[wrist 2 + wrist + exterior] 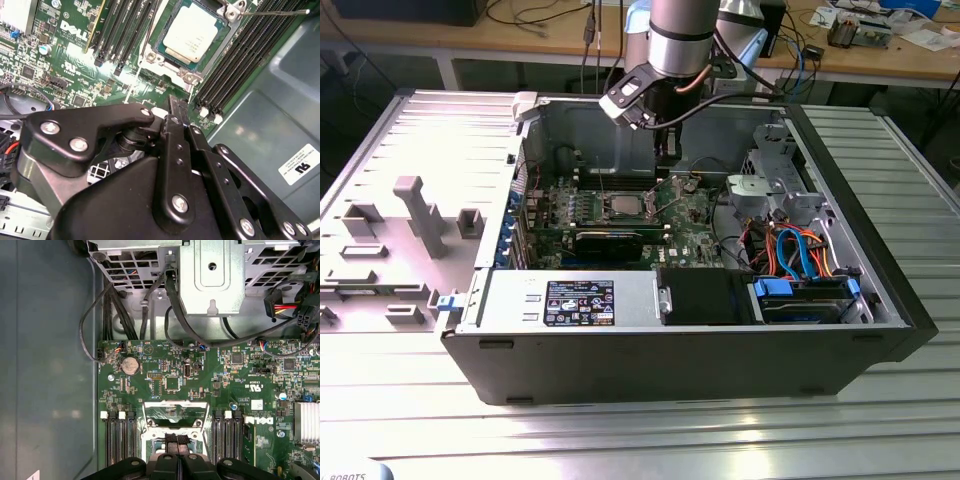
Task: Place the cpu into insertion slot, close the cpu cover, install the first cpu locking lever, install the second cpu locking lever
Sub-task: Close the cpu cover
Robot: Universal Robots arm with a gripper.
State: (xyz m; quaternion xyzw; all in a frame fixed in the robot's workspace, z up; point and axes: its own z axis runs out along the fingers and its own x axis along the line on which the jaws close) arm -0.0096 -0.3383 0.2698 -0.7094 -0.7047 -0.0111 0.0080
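Observation:
The cpu (192, 32), a square chip with a silver top, lies flat in the insertion slot (220, 44) on the green board; the exterior view shows the cpu (623, 207) at the case's middle. The cpu cover (175, 404), a thin metal frame, stands swung open beside the socket, with green board visible through its window. A thin locking lever (280, 12) juts out from a socket corner. My gripper (177, 439) hovers just over the socket's edge, shut with nothing between its ribbed pads (171, 439). In the exterior view the gripper (667, 157) hangs beside the raised cover (684, 185).
Black memory slots (235, 60) flank the socket on both sides. A metal drive cage (212, 277) with black cables (175, 315) lies beyond the board. A long black expansion card (610, 240) sits in front of the socket. Case walls (580, 125) ring the work area.

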